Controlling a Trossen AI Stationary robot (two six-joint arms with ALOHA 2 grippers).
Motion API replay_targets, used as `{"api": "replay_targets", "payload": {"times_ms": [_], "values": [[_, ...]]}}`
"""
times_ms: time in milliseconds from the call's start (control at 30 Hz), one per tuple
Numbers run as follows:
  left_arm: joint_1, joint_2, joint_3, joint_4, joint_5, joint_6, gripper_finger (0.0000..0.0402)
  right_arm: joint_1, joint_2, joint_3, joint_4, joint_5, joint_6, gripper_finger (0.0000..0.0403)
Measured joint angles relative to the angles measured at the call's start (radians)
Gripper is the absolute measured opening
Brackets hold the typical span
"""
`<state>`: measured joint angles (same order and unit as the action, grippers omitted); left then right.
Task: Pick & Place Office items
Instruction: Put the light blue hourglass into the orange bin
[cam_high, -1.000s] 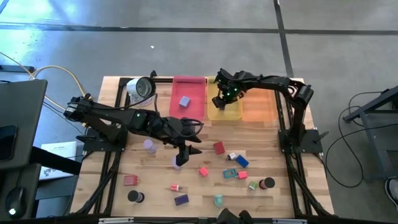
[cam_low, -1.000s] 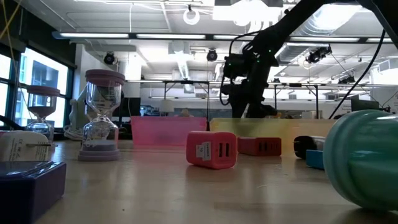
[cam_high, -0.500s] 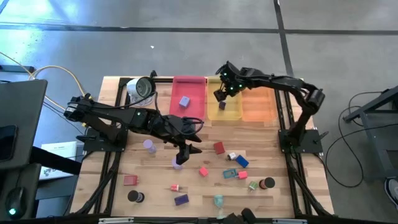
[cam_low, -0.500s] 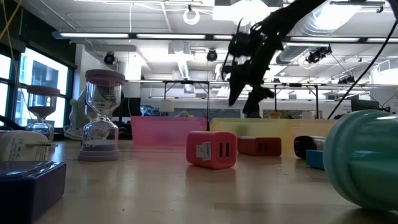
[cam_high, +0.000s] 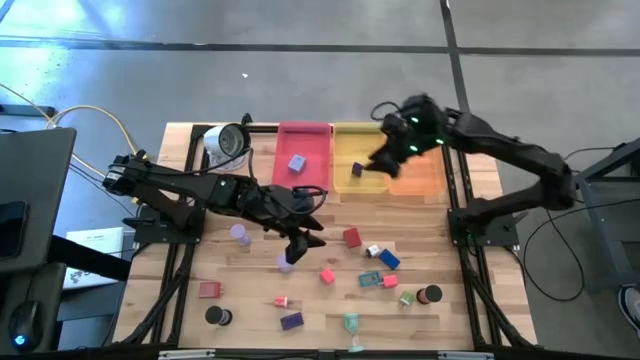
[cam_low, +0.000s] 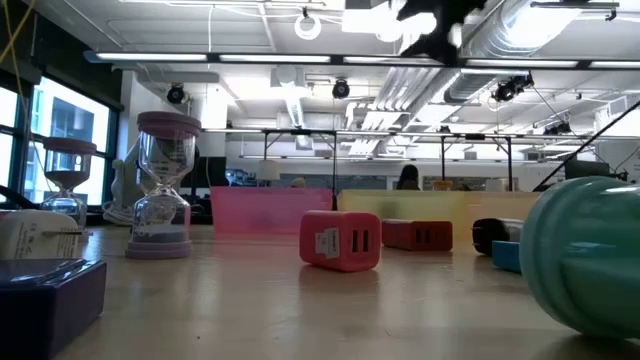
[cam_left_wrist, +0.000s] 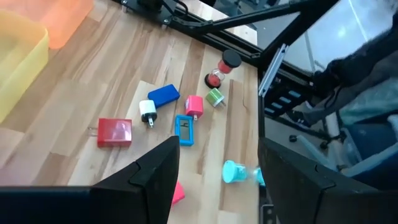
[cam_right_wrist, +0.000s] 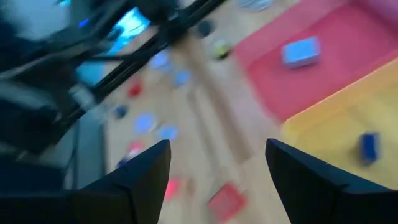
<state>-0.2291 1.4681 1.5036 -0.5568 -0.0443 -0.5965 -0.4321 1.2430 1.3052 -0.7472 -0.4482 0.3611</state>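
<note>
Blue block (cam_high: 357, 170) in yellow tray (cam_high: 345, 140), seemingly lying lengthwise along it.

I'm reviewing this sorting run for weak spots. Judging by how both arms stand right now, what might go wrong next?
1. The left gripper, open and empty, hangs high over crowded pieces; going for the red block it may nudge the lavender cylinder beside it.
2. The right gripper, open, hangs over the yellow tray and orange tray; a low swing back might clip a tray wall.
3. Both arms may head for the same middle cluster and cross paths.
</note>
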Motion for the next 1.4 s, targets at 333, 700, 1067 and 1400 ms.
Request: {"api": "replay_targets", "payload": {"times_ms": [333, 700, 1067, 1400], "values": [[-0.020, 0.000, 0.000, 0.019, -0.058, 0.000, 0.0212, 0.217, -0.190, 0.000, -0.368, 0.053, 0.076, 0.0253], [-0.097, 0.026, 0.002, 0.024, -0.140, -0.004, 0.0212, 0.502, -0.246, 0.000, -0.541, 0.179, 0.427, 0.0260], [-0.138, 0.084, 0.001, 0.078, -0.172, -0.024, 0.0212, 0.808, -0.248, -0.001, -0.660, 0.416, 0.827, 0.0280], [-0.189, 0.092, 0.001, 0.098, -0.226, -0.033, 0.0212, 1.087, -0.241, -0.001, -0.762, 0.558, 1.124, 0.0280]]}}
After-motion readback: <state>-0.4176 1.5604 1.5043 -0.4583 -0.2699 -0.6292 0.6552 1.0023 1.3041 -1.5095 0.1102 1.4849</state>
